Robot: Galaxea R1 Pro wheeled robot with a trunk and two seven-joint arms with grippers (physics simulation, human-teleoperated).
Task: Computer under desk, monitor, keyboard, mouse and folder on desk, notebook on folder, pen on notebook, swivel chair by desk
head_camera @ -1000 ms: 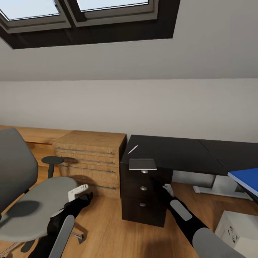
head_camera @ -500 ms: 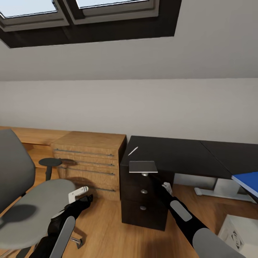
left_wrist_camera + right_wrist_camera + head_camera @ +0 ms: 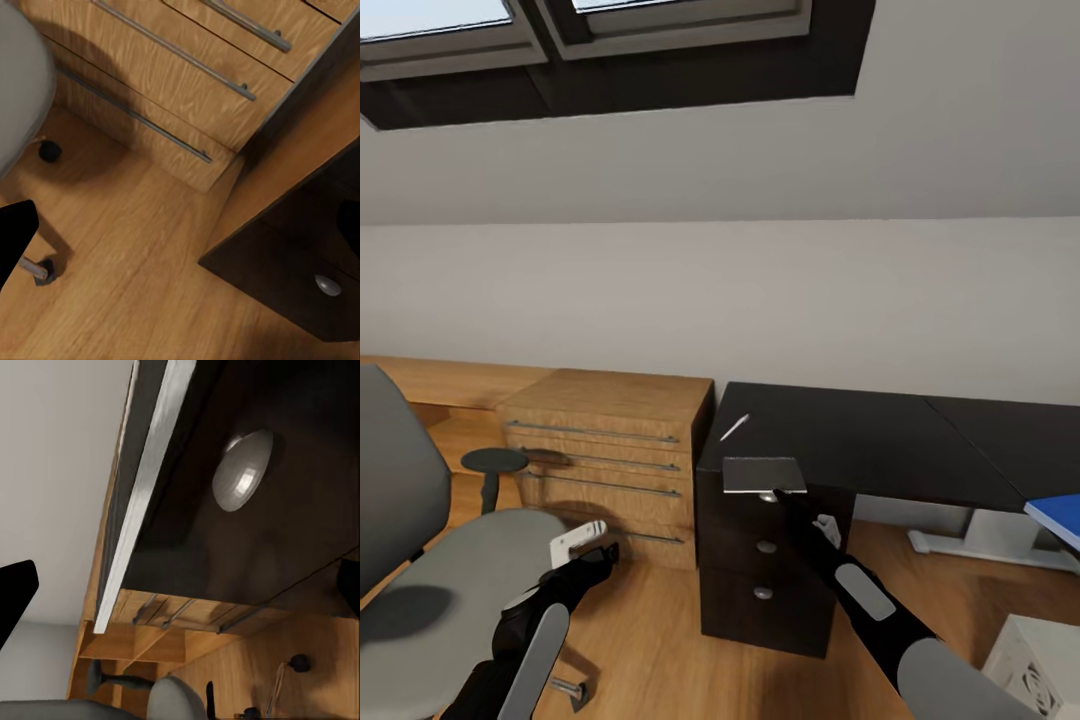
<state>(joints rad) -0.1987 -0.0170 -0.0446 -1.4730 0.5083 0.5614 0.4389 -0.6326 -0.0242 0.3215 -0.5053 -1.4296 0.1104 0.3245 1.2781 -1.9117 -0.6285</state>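
Black desk (image 3: pixel 880 430) carries the notebook (image 3: pixel 763 475) at its near corner, pen (image 3: pixel 734 428) at eleven o'clock of it. Right gripper (image 3: pixel 826 527) hangs below, spread; left gripper (image 3: pixel 582 540) unclear. From the right wrist, the notebook (image 3: pixel 142 495) overhangs: rise above its edge before pinching.

A light wood drawer unit (image 3: pixel 605 455) stands against the pale wall (image 3: pixel 760 300), its drawer fronts crossed by long metal bar handles (image 3: pixel 592 434). The left wrist view shows the same bar handles (image 3: pixel 172 49) close up, above the light wood floor (image 3: pixel 142 247). Overhead, a sloped grey ceiling (image 3: pixel 920 140) carries 2 dark-framed skylights (image 3: pixel 610 40). Wood floor (image 3: pixel 660 640) stretches across the lower part of the head view, with a low wood ledge (image 3: pixel 440 378) along the wall.
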